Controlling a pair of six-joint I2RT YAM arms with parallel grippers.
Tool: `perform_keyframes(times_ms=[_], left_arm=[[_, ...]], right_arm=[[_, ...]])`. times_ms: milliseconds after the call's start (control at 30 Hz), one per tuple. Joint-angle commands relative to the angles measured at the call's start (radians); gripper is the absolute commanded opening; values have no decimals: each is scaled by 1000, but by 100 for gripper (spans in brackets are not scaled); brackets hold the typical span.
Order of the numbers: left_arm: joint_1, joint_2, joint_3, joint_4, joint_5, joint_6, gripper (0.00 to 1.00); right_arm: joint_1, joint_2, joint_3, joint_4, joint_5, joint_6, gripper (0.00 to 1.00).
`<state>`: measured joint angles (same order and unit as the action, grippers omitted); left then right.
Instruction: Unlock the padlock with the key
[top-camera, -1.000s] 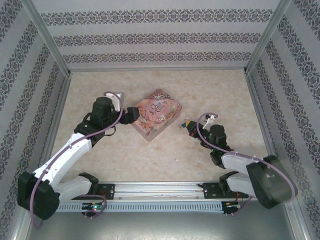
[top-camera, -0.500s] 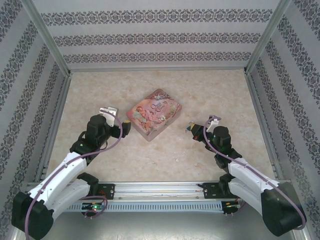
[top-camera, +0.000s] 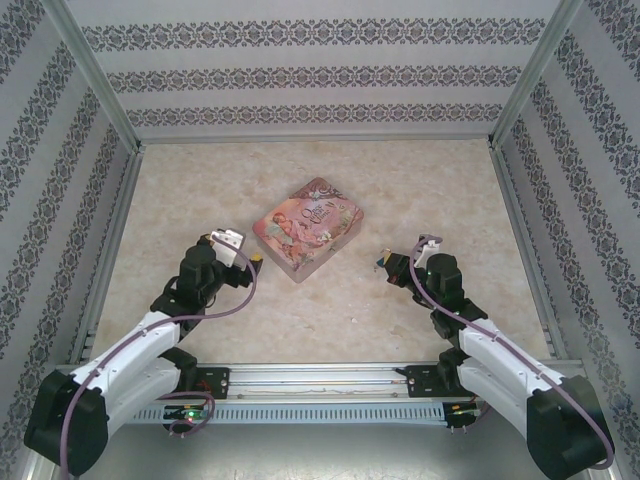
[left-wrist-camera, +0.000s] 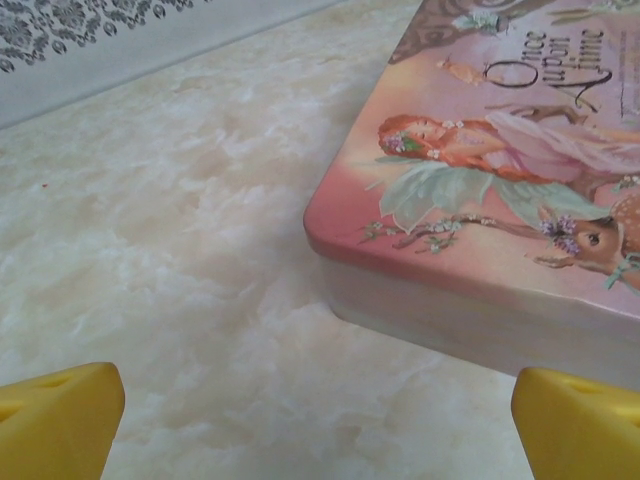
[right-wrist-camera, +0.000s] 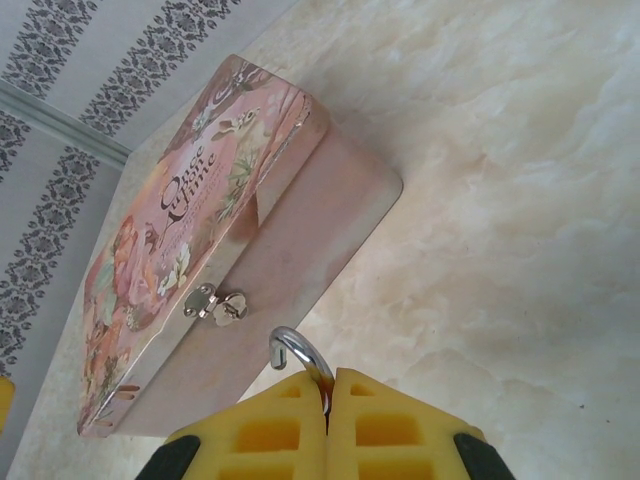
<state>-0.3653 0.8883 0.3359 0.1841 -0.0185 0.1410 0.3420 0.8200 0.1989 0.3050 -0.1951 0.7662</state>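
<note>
The left gripper hangs low over the pale marbled table, yellow fingertips spread wide at the bottom corners, and the near corner of the pink tin sits just ahead on the right, patterned wall beyond.

Buried between the pressed-together yellow pads of the right gripper, all of the padlock but its metal loop poking out ahead of the fingertips; sliced off by the bottom edge, most of the left gripper's wide-set fingers, and by the top and right edges, the pink tin ahead of them.
</note>
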Motion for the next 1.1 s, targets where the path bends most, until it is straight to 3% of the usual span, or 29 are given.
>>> perform_keyframes(times_ms=[0, 400, 733, 1067], left_arm=[[7, 9, 9, 64, 12, 37, 100], [8, -9, -5, 81, -13, 28, 99], [6, 3, -9, 86, -33, 29, 100], [7, 2, -8, 86, -37, 26, 100]], right_arm=[[-9, -53, 32, -62, -7, -10, 0], [-6, -232, 135, -438, -55, -120, 0], [24, -165, 337, -798, -108, -108, 0], [155, -100, 381, -926, -159, -71, 0]])
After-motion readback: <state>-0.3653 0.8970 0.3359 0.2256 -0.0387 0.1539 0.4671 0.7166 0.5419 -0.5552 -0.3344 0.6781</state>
